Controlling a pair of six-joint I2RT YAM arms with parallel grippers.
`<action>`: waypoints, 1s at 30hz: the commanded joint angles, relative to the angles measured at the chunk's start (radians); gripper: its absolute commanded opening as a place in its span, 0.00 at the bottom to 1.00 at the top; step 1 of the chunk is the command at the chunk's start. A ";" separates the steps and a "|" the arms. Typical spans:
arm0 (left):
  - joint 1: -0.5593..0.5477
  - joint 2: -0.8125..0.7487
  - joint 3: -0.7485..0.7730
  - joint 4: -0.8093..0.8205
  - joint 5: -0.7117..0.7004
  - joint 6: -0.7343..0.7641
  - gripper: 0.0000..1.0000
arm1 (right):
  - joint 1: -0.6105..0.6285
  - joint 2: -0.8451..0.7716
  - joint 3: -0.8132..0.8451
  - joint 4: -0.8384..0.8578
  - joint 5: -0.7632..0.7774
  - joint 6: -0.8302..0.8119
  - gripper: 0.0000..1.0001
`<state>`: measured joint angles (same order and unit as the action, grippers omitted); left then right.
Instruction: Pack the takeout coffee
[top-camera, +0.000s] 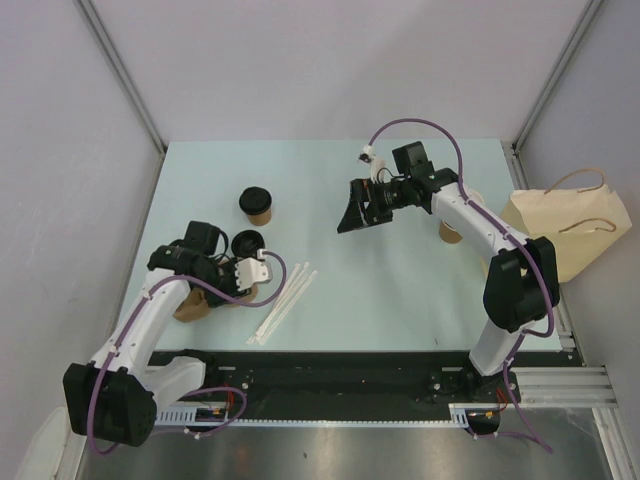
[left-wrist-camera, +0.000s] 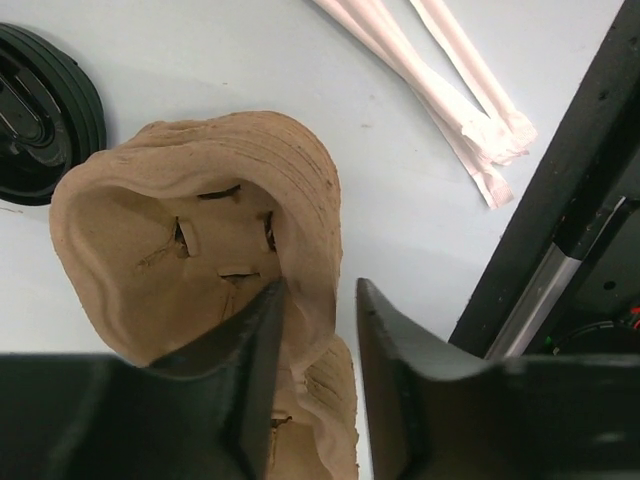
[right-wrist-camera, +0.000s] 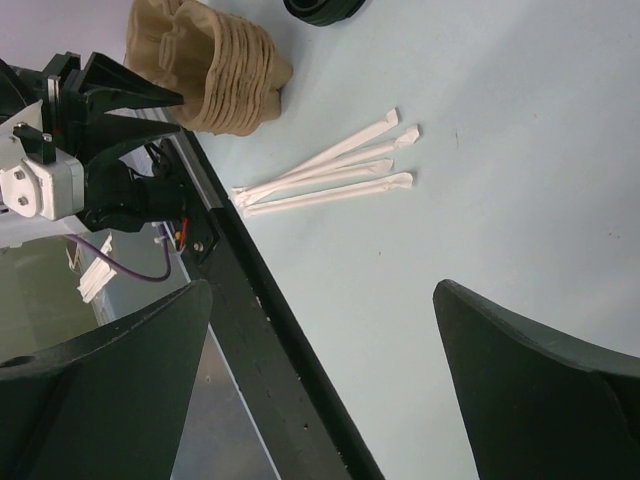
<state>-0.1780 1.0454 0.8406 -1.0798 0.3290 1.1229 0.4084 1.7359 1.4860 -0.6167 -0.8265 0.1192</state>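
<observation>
The takeout coffee (top-camera: 256, 203), a brown paper cup with a black lid, stands upright left of the table's centre, and neither gripper touches it. My left gripper (left-wrist-camera: 320, 290) hangs low at the near left over a stack of brown pulp cup carriers (left-wrist-camera: 200, 220). One finger (left-wrist-camera: 250, 340) is inside the carrier's rim and the other finger (left-wrist-camera: 400, 350) is outside, with a gap still showing beside the wall. My right gripper (top-camera: 352, 215) hovers wide open above mid-table, holding nothing.
A loose black lid (top-camera: 247, 243) lies just behind the carriers. Several wrapped straws (top-camera: 285, 297) lie to their right. A tan cup (top-camera: 450, 233) is half hidden behind the right arm. A kraft paper bag (top-camera: 570, 230) sits at the right edge. The black rail (right-wrist-camera: 270, 330) runs along the near edge.
</observation>
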 joint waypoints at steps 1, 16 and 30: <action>-0.008 0.011 -0.003 0.044 -0.010 -0.015 0.34 | 0.003 0.005 0.008 0.025 -0.005 0.000 0.99; -0.008 -0.025 0.081 -0.028 -0.019 -0.014 0.00 | 0.006 0.005 0.010 0.025 -0.017 0.005 0.98; -0.008 -0.025 0.117 -0.017 -0.028 -0.064 0.02 | 0.035 0.011 0.013 0.041 -0.034 0.013 0.98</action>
<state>-0.1783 1.0351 0.9241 -1.1152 0.2905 1.0821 0.4263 1.7432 1.4860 -0.6144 -0.8341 0.1226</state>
